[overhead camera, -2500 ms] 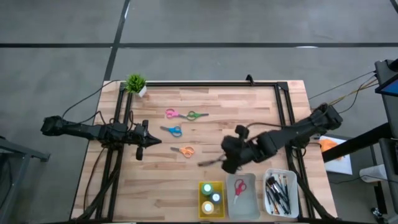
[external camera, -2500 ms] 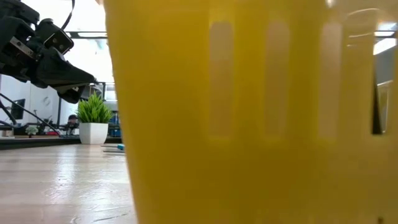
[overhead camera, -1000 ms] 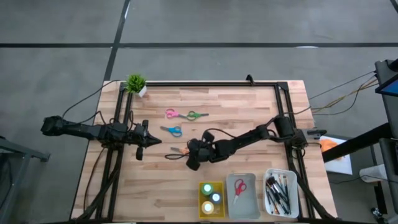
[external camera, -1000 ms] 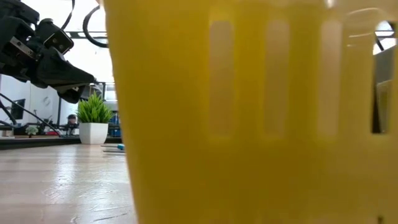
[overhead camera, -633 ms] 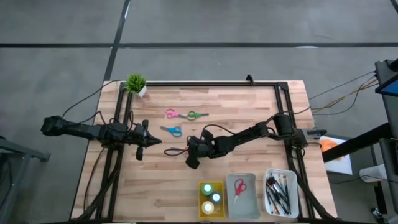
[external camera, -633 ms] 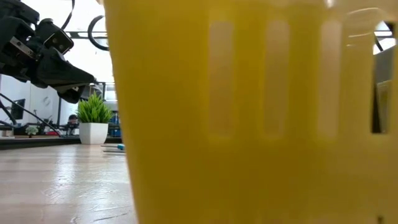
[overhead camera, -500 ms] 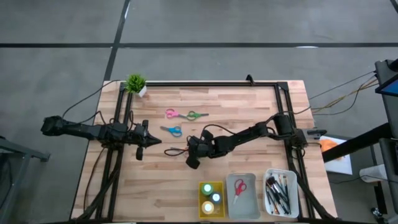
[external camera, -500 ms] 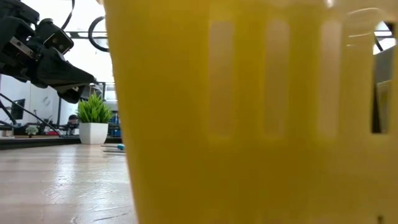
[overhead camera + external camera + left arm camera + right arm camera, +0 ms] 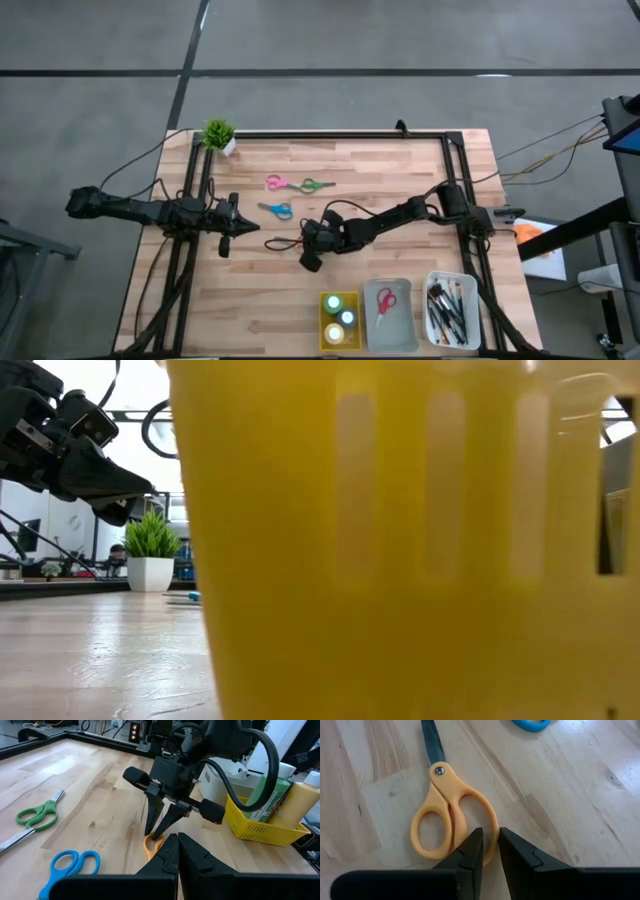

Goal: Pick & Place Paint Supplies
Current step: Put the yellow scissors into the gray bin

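Right gripper (image 9: 489, 851) has its fingers around one loop of the orange scissors (image 9: 451, 815) at mid-table; only our wrist views show this, the high view hides them. Left gripper (image 9: 250, 227) waits closed. We count three other scissors loose, one in the grey tray (image 9: 400, 325).

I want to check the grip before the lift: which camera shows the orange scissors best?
The right wrist view: the orange scissors fill it, with the right gripper's fingers around one handle loop, not yet closed on it. The left wrist view shows only a handle loop under that gripper. The high view hides them under the arm; the low view is blocked.
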`<act>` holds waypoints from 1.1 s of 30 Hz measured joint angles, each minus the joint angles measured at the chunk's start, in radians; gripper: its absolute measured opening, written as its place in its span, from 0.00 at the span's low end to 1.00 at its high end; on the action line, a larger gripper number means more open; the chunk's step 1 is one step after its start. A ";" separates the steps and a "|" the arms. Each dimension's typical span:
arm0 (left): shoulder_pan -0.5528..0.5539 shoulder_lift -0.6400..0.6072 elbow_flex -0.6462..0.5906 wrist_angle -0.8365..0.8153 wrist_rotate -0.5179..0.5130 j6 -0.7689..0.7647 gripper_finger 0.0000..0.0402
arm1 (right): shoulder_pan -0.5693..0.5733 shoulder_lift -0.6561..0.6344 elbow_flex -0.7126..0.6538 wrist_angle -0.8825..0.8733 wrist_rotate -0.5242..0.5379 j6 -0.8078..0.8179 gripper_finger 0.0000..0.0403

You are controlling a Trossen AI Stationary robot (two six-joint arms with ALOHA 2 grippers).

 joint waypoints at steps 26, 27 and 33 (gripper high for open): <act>0.000 0.000 0.000 0.000 0.000 0.000 0.00 | -0.005 -0.014 -0.004 -0.008 -0.018 -0.048 0.03; 0.000 0.000 0.000 0.000 0.000 0.000 0.00 | -0.005 -0.019 -0.004 -0.008 -0.016 -0.054 0.03; 0.000 0.000 0.000 0.000 0.000 0.000 0.00 | -0.006 -0.041 -0.004 -0.005 0.014 -0.083 0.03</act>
